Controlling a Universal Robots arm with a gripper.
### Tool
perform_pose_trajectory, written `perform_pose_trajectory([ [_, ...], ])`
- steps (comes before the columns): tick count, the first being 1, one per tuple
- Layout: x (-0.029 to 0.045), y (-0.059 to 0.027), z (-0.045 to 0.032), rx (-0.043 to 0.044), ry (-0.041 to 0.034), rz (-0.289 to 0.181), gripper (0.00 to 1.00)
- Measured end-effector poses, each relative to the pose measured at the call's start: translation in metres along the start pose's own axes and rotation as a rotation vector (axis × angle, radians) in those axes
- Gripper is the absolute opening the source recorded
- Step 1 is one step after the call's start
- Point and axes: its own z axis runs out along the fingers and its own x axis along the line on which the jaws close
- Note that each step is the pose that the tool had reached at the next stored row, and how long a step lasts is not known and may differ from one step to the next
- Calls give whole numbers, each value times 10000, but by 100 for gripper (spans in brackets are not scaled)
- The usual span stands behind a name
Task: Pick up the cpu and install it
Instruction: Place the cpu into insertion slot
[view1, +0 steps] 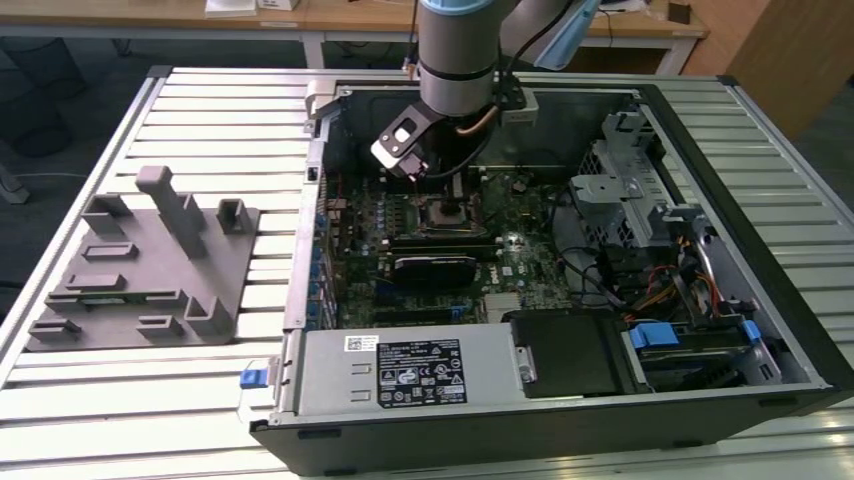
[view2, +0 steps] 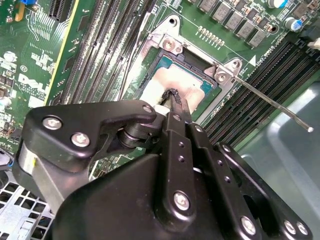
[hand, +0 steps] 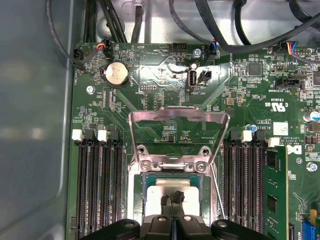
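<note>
**Arm and Gripper: Pose and State**

In the exterior view the arm enters from the top edge, its grey wrist section near vertical. The gripper hangs below the wrist and points downward. In both wrist views the gripper has its two black fingers drawn together. The fingertips lie side by side with only a thin seam between them. The black linkage bars are folded inward toward the centre line.
</note>
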Motion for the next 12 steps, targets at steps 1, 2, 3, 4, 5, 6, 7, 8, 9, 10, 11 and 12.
perform_pose_trajectory([
  [1, 1, 0, 5, -3, 4, 1, 11],
  [2, 1, 0, 11, -3, 4, 1, 11],
  [3, 0, 0, 16, -2, 3, 3, 11],
  [4, 0, -1, 19, -1, 1, 3, 11],
  [5, 0, -1, 19, 0, -1, 3, 11],
  [6, 0, -1, 19, 0, -1, 3, 11],
  [7, 0, -1, 20, -1, 0, 3, 11],
  [8, 1, -1, 26, -4, 6, 4, 11],
  [9, 1, -1, 33, -4, 6, 3, 11],
  [10, 0, -2, 37, -3, 4, 3, 11],
  [11, 0, -2, 39, -1, 1, 3, 11],
  [12, -1, -3, 40, 0, -1, 3, 11],
])
